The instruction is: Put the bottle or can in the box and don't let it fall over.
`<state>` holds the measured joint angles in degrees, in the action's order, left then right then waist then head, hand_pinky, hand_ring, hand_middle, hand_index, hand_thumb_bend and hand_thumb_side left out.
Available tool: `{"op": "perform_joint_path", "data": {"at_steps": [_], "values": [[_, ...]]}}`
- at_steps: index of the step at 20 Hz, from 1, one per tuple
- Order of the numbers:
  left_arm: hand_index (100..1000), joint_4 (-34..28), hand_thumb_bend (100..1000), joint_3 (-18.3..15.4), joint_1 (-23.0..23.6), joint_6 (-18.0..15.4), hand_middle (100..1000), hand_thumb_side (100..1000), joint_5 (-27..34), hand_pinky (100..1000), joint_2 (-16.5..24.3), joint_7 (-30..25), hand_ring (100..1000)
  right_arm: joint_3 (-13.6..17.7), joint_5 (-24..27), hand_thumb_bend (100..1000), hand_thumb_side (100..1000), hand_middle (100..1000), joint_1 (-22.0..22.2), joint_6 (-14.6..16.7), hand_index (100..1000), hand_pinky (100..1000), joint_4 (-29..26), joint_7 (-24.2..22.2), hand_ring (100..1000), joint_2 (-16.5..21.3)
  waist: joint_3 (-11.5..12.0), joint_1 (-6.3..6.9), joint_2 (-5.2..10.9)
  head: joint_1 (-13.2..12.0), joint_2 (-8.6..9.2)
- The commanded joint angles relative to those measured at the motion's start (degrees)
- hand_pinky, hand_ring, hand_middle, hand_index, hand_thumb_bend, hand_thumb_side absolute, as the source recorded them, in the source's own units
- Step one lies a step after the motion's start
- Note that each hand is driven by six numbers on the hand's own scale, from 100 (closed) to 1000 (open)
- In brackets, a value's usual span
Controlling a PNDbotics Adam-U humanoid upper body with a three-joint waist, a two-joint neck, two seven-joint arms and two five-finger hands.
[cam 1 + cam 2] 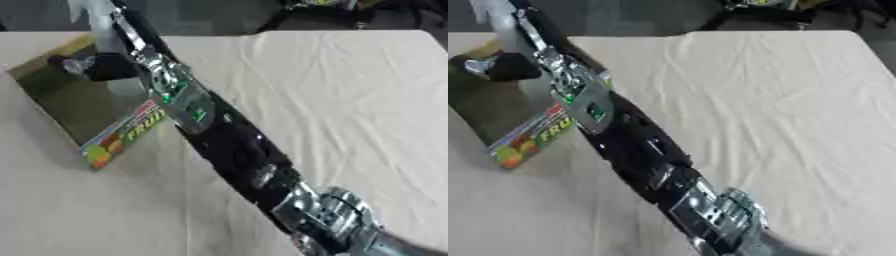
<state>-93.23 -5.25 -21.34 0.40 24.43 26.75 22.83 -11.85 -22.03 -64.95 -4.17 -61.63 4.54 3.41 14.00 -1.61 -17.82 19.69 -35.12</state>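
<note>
An open cardboard box (pixel 63 97) with a fruit-print flap (pixel 122 136) lies at the table's far left, its olive-brown inside facing me. My right arm (pixel 236 150) runs diagonally from the lower right up over the box. At its end my right hand (pixel 107 67) is over the box opening, and a black finger with a silver tip (pixel 77 65) curls leftward. A pale, see-through bottle (pixel 496 22) stands upright against that hand and reaches down into the box. The black finger crosses its middle, and its lower part shows below. My left hand is out of sight.
A creased white cloth (pixel 332 100) covers the table, bare to the right of the arm and in front of the box. Dark equipment (pixel 350 12) stands beyond the far edge.
</note>
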Motion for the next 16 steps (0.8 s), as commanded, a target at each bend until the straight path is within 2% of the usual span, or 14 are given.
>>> {"op": "perform_joint_path", "data": {"at_steps": [1,3,5,6,11,16], "values": [[718,-0.5,634,-0.9,-0.1,-0.2,689,738,-0.2,792,1.6,0.3,751,0.1,2.1,617,370,922,-0.2,-1.7,901,717,-3.3,-2.3,921,1.8,-0.2,0.76,1.91,-0.4,-0.09],[718,-0.5,635,-0.9,0.0,-0.3,689,738,-0.3,792,1.7,0.3,751,-0.3,2.9,604,420,966,0.6,-1.9,929,737,-4.1,-3.9,952,2.3,-0.6,0.99,2.02,-0.6,-0.15],[718,-0.5,646,-1.0,0.1,-0.3,690,727,-0.3,792,1.7,0.4,751,-0.4,3.3,585,422,978,1.3,-2.0,943,742,-4.6,-5.5,961,2.5,-0.8,1.20,2.07,-0.6,-0.13],[718,-0.5,635,-0.9,0.2,-0.3,690,738,-0.3,792,1.7,0.4,751,-0.4,3.5,604,433,978,1.6,-2.0,943,742,-4.8,-6.2,961,2.6,-0.9,1.29,2.09,-0.7,-0.14],[717,-0.3,636,-1.1,0.8,-0.3,691,737,-0.4,793,1.9,0.6,751,-0.2,5.2,610,404,965,3.3,-2.1,932,729,-7.1,-6.8,948,4.6,-1.7,1.68,2.37,-1.0,-0.56],[717,-0.2,636,-1.3,1.4,-0.4,691,738,-0.4,794,2.1,0.7,751,-0.3,8.3,618,372,944,5.7,-2.6,922,715,-11.6,-5.9,927,8.1,-2.6,1.92,2.91,-1.7,-0.90]]}}
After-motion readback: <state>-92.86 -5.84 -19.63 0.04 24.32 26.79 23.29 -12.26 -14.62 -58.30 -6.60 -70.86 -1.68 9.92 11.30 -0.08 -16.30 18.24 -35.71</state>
